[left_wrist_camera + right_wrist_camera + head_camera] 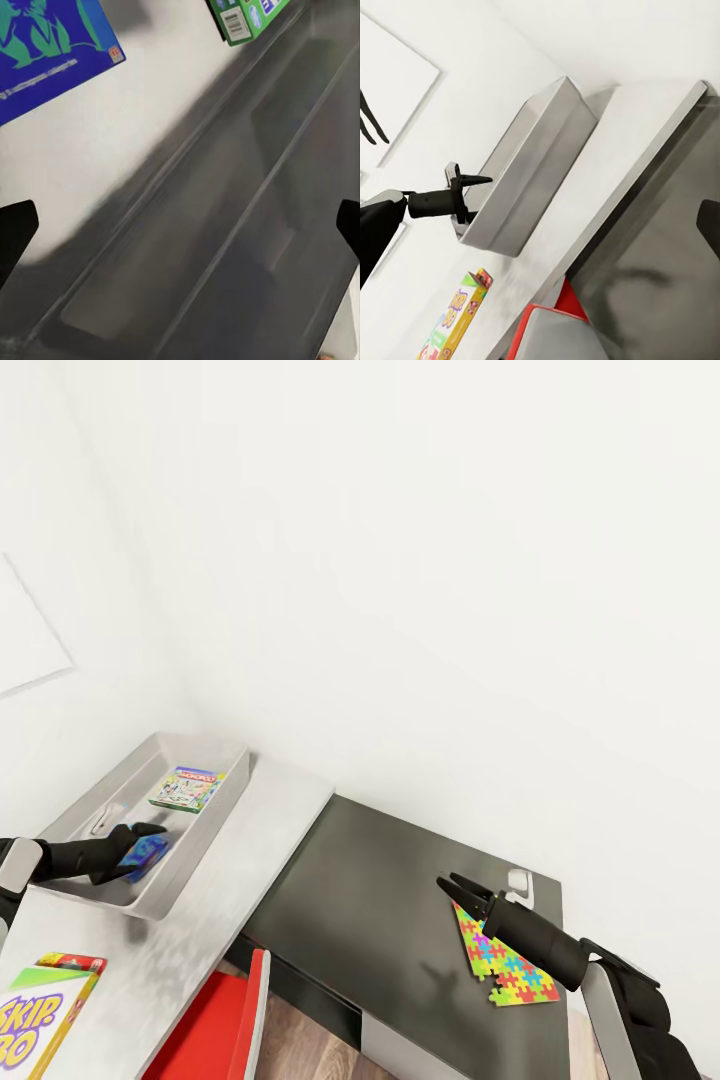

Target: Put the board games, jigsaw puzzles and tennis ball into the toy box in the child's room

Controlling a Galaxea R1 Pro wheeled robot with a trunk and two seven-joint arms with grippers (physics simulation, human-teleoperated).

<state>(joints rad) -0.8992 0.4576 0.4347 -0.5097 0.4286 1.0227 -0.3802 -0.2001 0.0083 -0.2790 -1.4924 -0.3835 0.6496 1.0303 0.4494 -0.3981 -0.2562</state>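
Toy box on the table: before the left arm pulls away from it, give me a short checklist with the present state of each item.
1. Left gripper open, nothing held: ok, the left wrist view shows its fingertips wide apart.
2. Blue game box inside the toy box: ok, it lies on the bin floor.
3. Monopoly box in the bin: ok, flat near the far end.
4. Skip-Bo box in the bin: not ok, it sits on the table.
5. Colourful puzzle in the bin: not ok, it lies on the dark side desk under the right gripper.
6. Right gripper holding it: no.
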